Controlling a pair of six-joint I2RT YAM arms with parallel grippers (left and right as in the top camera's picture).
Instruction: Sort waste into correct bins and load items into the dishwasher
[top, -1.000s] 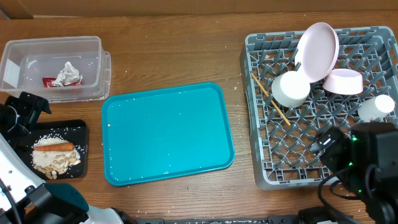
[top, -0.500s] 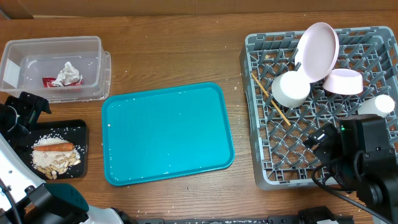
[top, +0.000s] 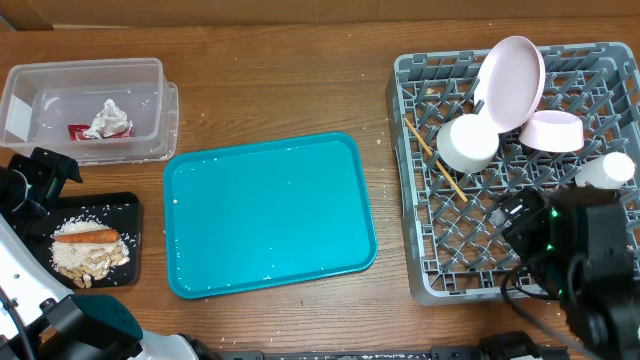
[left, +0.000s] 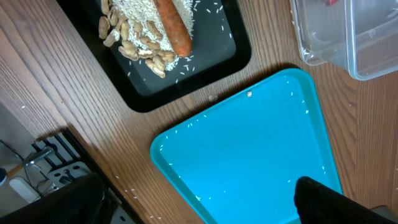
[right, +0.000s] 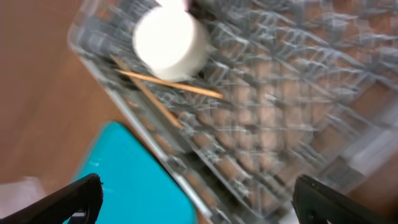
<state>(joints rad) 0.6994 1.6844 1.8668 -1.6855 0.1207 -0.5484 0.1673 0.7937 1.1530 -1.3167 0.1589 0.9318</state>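
Note:
The clear tub (top: 90, 70) at the far left holds the foil ball (top: 106, 118) and red wrapper (top: 78, 131). The black tray (top: 125, 205) holds the carrot (top: 85, 236) and the rice and scraps (top: 90, 257). The grey rack (top: 420, 270) on the right holds the plate (top: 512, 80), white bowl (top: 467, 142), pink bowl (top: 552, 130), cup (top: 605, 172) and chopsticks (top: 437, 160). My left gripper (left: 199, 205) is open and empty by the black tray. My right gripper (right: 199, 205) is open and empty above the rack's front part.
The teal tray (top: 270, 215) lies in the middle of the table with a few rice grains on it. The right arm's body covers the rack's front right corner. The right wrist view is blurred.
The right arm has shifted a little up and left over the rack. The left arm and all objects have stayed put.

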